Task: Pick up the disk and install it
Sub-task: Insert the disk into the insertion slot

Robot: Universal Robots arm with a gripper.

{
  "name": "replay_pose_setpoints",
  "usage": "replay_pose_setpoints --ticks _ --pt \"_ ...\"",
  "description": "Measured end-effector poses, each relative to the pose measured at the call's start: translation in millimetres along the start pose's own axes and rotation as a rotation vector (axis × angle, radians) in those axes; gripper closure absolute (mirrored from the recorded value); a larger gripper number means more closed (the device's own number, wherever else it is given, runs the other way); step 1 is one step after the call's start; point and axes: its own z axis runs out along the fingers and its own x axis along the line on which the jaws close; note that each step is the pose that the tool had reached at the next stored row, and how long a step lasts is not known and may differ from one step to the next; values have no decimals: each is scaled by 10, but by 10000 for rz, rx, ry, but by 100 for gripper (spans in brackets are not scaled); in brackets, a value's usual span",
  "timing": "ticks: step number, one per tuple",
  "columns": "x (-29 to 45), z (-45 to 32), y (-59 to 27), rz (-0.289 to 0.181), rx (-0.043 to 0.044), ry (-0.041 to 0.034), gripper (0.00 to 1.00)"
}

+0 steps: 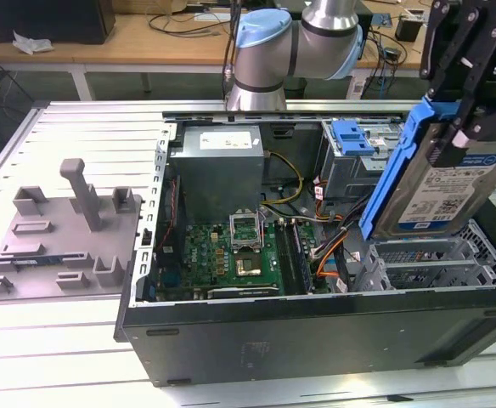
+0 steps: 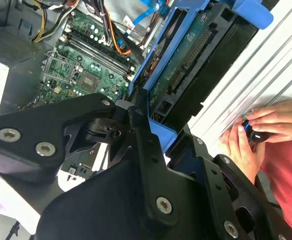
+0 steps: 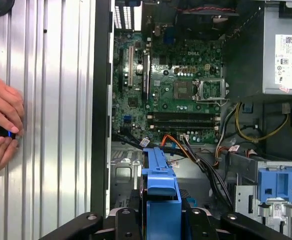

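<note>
Exterior view showed the gripper [image 1: 465,136] pinching the disk [image 1: 452,195] above the computer case [image 1: 316,340] corner; pickup was done. Installation was not.

Silver-grey tubular arm [image 1: 256,76] at top centre of the exterior view, pale blue joint caps [image 1: 263,28], matte black gripper [image 1: 469,127] at upper right, angular black linkage plates [image 2: 51,127] in the second wrist view, round silver screw heads [image 2: 9,134].

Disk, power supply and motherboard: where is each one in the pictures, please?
disk [image 1: 445,194]: exterior view, on its white-and-blue label.
power supply [image 1: 221,183]: exterior view, on its grey face.
motherboard [image 3: 161,107]: first wrist view, on its green board.
</note>
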Motion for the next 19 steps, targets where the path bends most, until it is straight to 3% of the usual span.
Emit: replay_pose_setpoints --ticks 11,19 --pt "10 1 -239 -1 0 0 63" --pt "11 1 -273 0 0 0 63"
